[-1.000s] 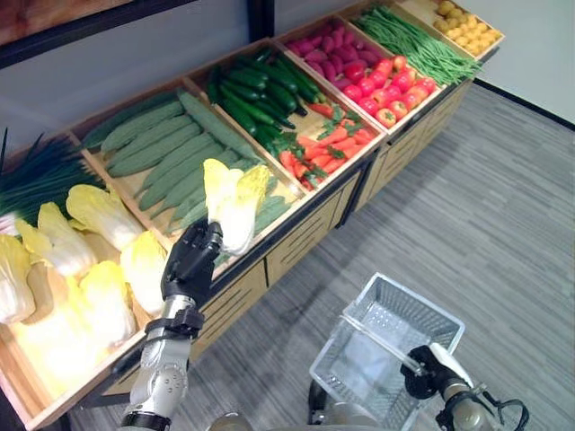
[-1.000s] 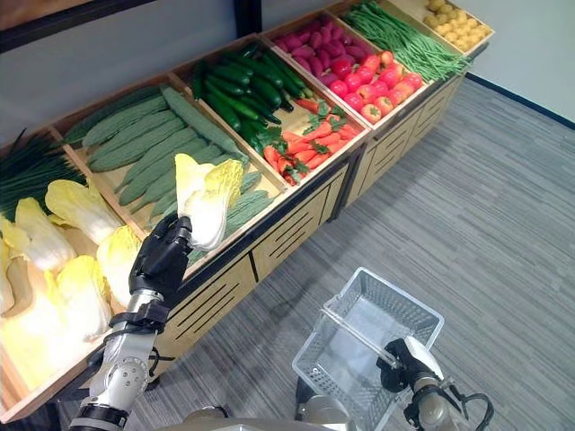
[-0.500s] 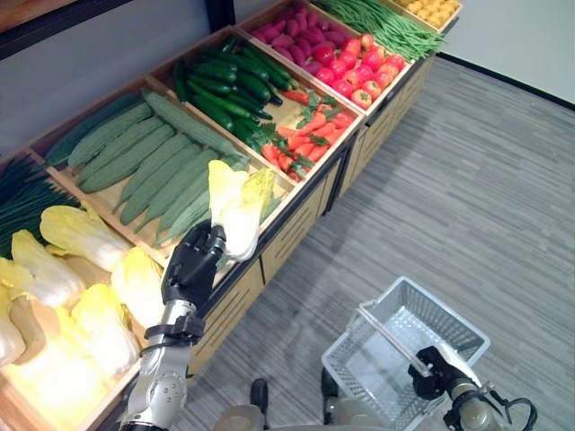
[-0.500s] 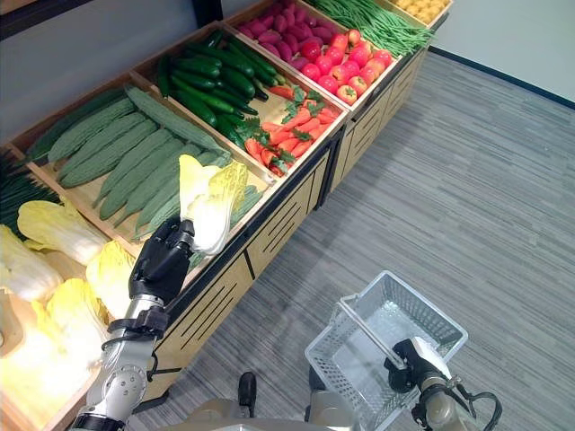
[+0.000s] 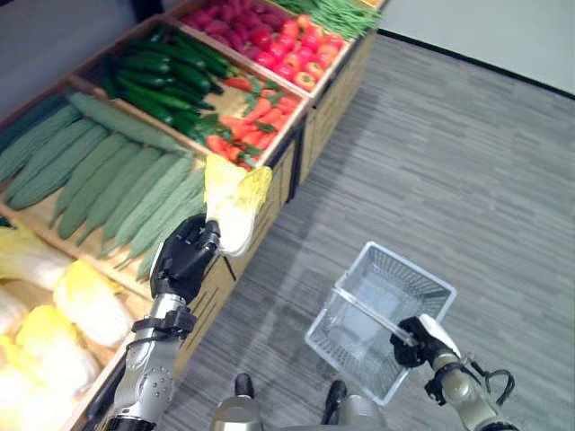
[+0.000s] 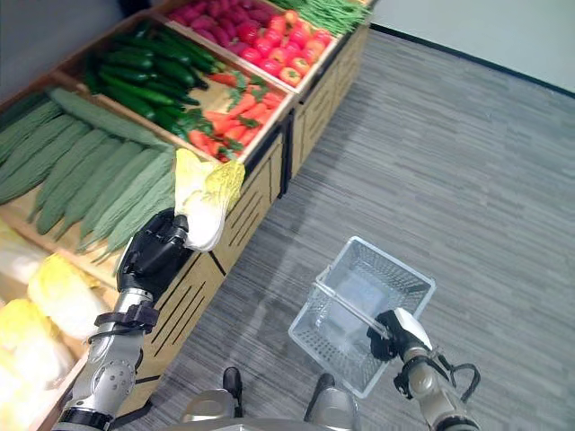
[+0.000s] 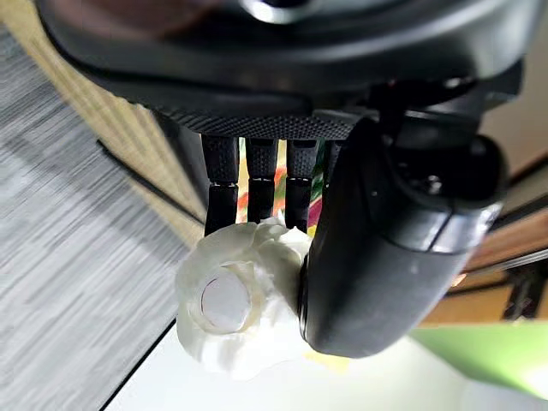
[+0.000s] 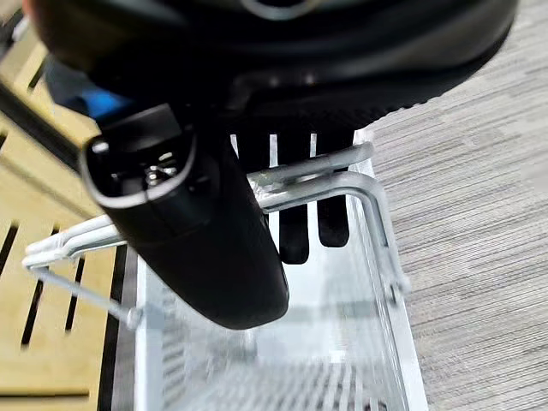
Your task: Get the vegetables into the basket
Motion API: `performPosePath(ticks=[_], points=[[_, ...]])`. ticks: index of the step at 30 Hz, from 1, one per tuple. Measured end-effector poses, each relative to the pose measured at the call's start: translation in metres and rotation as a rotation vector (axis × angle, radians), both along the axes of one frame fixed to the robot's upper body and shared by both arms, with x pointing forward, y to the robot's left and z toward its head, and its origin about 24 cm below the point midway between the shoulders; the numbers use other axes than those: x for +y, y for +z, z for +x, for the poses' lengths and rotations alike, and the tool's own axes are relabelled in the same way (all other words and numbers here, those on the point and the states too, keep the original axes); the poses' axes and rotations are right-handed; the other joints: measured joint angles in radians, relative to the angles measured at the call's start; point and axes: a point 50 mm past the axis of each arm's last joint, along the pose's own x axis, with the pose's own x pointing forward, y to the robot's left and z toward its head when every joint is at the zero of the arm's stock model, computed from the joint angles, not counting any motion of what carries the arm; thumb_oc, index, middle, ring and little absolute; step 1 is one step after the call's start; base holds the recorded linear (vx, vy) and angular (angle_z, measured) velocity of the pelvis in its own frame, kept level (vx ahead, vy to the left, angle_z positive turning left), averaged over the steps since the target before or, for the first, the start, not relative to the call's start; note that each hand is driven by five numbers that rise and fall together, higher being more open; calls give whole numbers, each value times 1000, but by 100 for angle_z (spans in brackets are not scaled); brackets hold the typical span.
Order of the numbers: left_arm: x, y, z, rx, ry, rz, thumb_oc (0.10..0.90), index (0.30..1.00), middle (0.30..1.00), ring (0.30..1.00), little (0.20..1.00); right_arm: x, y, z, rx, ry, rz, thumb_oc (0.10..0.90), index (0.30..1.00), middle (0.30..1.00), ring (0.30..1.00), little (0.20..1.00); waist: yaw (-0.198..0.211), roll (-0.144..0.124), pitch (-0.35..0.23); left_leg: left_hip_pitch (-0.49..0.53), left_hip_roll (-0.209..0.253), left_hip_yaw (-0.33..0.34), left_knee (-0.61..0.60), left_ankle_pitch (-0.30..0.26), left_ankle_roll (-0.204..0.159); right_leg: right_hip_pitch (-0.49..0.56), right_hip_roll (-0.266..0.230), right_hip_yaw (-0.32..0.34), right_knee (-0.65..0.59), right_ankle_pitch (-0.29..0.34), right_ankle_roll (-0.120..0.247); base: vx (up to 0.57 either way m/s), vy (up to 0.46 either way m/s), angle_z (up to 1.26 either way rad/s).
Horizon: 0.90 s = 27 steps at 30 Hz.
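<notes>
My left hand [image 5: 183, 259] is shut on a pale yellow napa cabbage [image 5: 233, 199], held upright over the front edge of the wooden vegetable stand [image 5: 269, 193]. In the left wrist view the fingers [image 7: 224, 184] and thumb clamp the cabbage's white stem end [image 7: 231, 304]. My right hand [image 5: 415, 341] is shut on the metal handle [image 8: 317, 184] of a plastic basket [image 5: 355, 337], which hangs low at the right above the grey floor. The basket looks empty.
The stand's bins hold long green bitter gourds [image 5: 108, 193], cucumbers [image 5: 162, 72], carrots [image 5: 252, 121], tomatoes [image 5: 301, 58] and more napa cabbages [image 5: 63, 296] at the lower left. Grey striped carpet [image 5: 467, 180] spreads to the right of the stand.
The camera has swung, sliding the stand up and left in the picture. The left hand still holds the cabbage and the basket stays in the right hand.
</notes>
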Motion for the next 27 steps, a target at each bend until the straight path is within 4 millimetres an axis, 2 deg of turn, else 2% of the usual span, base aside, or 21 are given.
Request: performPosePath(ticks=[1,4,6,7,9,11,12,13,14,15,16,17,19,20,21,22,23,25,27], points=[[-1,-1,-1,1,10,-14,400,300,300,300,300,-1,-2,-4,10,-7,-4,400,300,300,300,300,16,-3,-22,0,19,36,16,0,0,1,29,37,-45,16,-15,2,-261,-88],[-4,-5,-3,11,14,-34,400,300,300,300,300,-7,-2,-15,29,-6,-23,400,300,300,300,300,8,0,-43,-2,43,40,40,1,1,17,57,70,-86,39,-33,6,-207,-51],[-7,-7,-4,14,17,-58,400,300,300,300,300,-11,-6,-30,59,-18,-30,400,300,300,300,300,-27,0,-49,-1,65,38,70,8,-3,29,76,75,-95,41,-35,-23,-291,-20],[-9,-9,-3,20,18,-67,400,300,300,300,300,-13,-8,-38,78,-23,-34,400,300,300,300,300,-54,1,-49,-13,76,25,92,20,-16,26,84,70,-96,39,-38,-48,-302,-21],[-12,-17,-4,53,14,-83,400,300,300,300,300,-15,-10,-43,96,-32,-39,400,300,300,300,300,-73,2,-50,-41,92,17,155,58,-67,26,91,84,-103,43,-52,-22,-204,-29],[-16,-19,-3,65,-5,-92,400,300,300,300,300,-19,-9,-43,103,-34,-53,400,300,300,300,300,-68,2,-49,-51,97,-4,198,73,-78,27,93,100,-103,50,-67,-2,-51,-42],[-19,-20,-4,70,-19,-92,400,300,300,300,300,-25,-5,-39,92,-32,-72,400,300,300,300,300,-49,-14,-42,-88,82,-104,266,40,-101,26,83,145,-102,59,-89,41,-11,-73],[-21,-20,-4,71,-27,-93,400,300,300,300,300,-29,-2,-37,82,-31,-86,400,300,300,300,300,-37,-14,-42,-84,45,-195,225,5,-124,22,74,170,-104,59,-96,50,-6,-78],[-23,-20,-4,70,-38,-93,400,300,300,300,300,-33,3,-33,70,-30,-104,400,300,300,300,300,-34,-11,-43,-80,20,-246,161,-6,-135,17,71,198,-106,58,-101,55,-6,-51],[-24,-20,-4,65,-47,-93,400,300,300,300,300,-39,8,-29,49,-36,-116,400,300,300,300,300,-37,-4,-44,-94,-4,-305,110,-9,-125,21,72,214,-130,57,-96,43,14,-56],[-24,-19,-3,61,-50,-93,400,300,300,300,300,-41,11,-26,31,-50,-117,400,300,300,300,300,-27,-1,-43,-95,-21,-338,66,-1,-113,20,74,226,-138,58,-107,84,57,-46],[-25,-19,-3,61,-51,-94,400,300,300,300,300,-42,12,-25,24,-58,-118,400,300,300,300,300,-31,-1,-43,-121,-26,-329,68,22,-88,27,80,226,-145,60,-105,65,60,-43],[-25,-19,-3,61,-51,-95,400,300,300,300,300,-43,12,-29,23,-75,-105,400,300,300,300,300,-31,12,-49,-122,-22,-292,64,38,-61,39,91,225,-160,60,-101,59,93,-21],[-25,-19,-4,61,-52,-96,400,300,300,300,300,-44,12,-31,23,-80,-104,400,300,300,300,300,-33,26,-57,-122,-20,-284,64,48,-47,42,100,220,-163,59,-96,70,150,-11],[-27,-19,-3,58,-64,-95,400,300,300,300,300,-49,13,-34,25,-100,-103,400,300,300,300,300,-47,60,-68,-105,-11,-259,37,14,-28,42,118,218,-168,58,-77,69,191,-10],[-28,-18,-3,57,-71,-92,400,300,300,300,300,-48,12,-35,28,-108,-98,400,300,300,300,300,-47,54,-62,-90,-24,-247,4,18,-32,38,102,223,-166,63,-57,74,193,-21],[-28,-20,-4,65,-74,-89,400,300,300,300,300,-48,13,-34,24,-104,-98,400,300,300,300,300,-46,49,-58,-77,-56,-227,-20,26,-18,30,71,241,-166,80,-31,64,187,-30],[-25,-22,-7,80,-81,-68,400,300,300,300,300,-48,16,-28,5,-97,-100,400,300,300,300,300,-41,50,-58,-60,-84,-192,-30,23,-2,35,40,265,-167,79,-7,38,130,-32],[-19,-19,-6,79,-87,-32,400,300,300,300,300,-46,21,-17,-29,-85,-97,400,300,300,300,300,-45,49,-57,-52,-109,-187,-30,17,8,42,16,268,-168,81,8,14,119,-10]])
